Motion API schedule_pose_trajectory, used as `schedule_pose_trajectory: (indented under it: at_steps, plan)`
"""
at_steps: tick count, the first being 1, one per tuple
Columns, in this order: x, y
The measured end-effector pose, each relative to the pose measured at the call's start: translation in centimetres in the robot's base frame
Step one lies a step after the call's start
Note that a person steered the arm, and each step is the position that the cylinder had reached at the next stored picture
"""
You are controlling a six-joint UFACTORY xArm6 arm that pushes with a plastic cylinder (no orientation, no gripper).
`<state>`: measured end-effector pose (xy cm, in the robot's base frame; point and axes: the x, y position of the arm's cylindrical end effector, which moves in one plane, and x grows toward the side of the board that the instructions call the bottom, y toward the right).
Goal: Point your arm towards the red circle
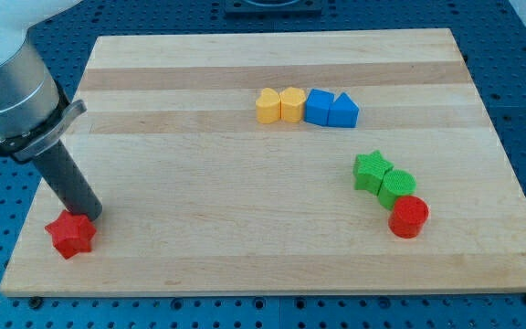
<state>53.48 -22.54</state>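
On the wooden board (245, 256), which fills most of the view, everything else sits in three loose groups. At the left edge my arm comes down as a thick grey cylinder narrowing to the dark rod, and my tip (87, 216) rests at the near left corner, touching or just beside the red star (71, 235). I carry no jaws at all, only this rod, so nothing opens, closes or grips.

Toward the far side, right of centre, four blocks stand in a touching row: a yellow block (268, 106), a second yellow block (291, 103), a blue cube (318, 106) and a blue triangle (342, 111).

Near the right edge a green star (371, 171) leads into a green round block (396, 187), and touching that, nearest of the three, is the red circle (409, 217), the target.

It lies well apart from my tip, across the board. To do this well, I judge I should slide rightward along the near open strip, leave the red star undisturbed, and stop short of the circle without nudging it into the greens.
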Motion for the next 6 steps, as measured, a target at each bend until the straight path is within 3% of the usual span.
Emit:
schedule_pose_trajectory:
  at_steps: [1, 2, 4, 6]
  plan:
    - [-1.3, 2.6]
    - [-0.1, 10.8]
    - [8.3, 24.3]
    - [7.2, 39.4]
